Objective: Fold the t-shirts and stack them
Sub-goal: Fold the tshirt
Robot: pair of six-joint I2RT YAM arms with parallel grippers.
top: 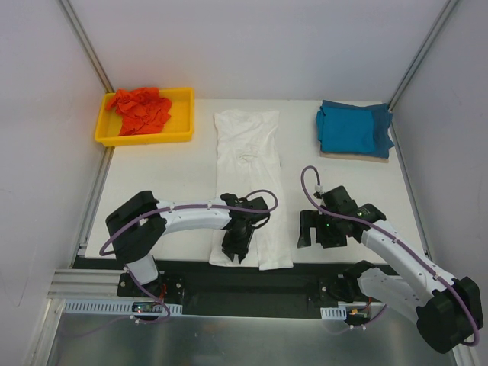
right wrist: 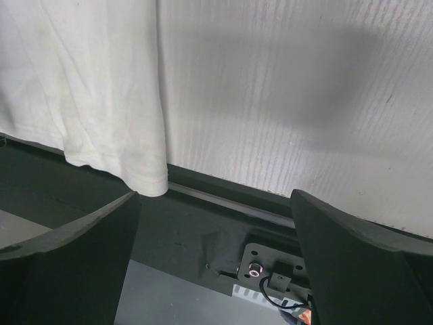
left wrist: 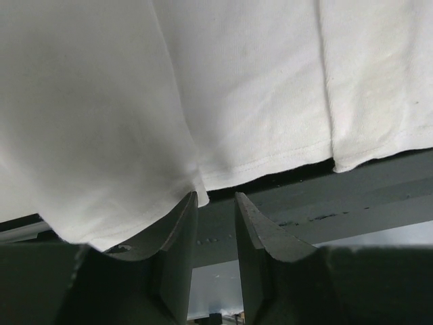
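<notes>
The white t-shirt (top: 248,175) lies as a long, narrow strip down the middle of the table, with its near hem at the front edge. My left gripper (top: 235,250) sits low over that near hem. In the left wrist view the left gripper (left wrist: 215,196) is slightly open with nothing between the jaws, and its left finger (left wrist: 177,223) touches the hem of the white t-shirt (left wrist: 237,88). My right gripper (top: 320,235) is wide open and empty to the right of the shirt; in its wrist view the gripper (right wrist: 215,195) sits beside the shirt's corner (right wrist: 81,88). The teal-blue t-shirt (top: 353,128) lies folded at the back right. The orange-red t-shirt (top: 139,109) lies crumpled in the tray.
A yellow tray (top: 180,114) stands at the back left. A brown board (top: 358,155) shows under the teal-blue shirt. The white table (top: 168,175) ends at a dark rail (right wrist: 223,203) along the front. Grey walls enclose the left, back and right.
</notes>
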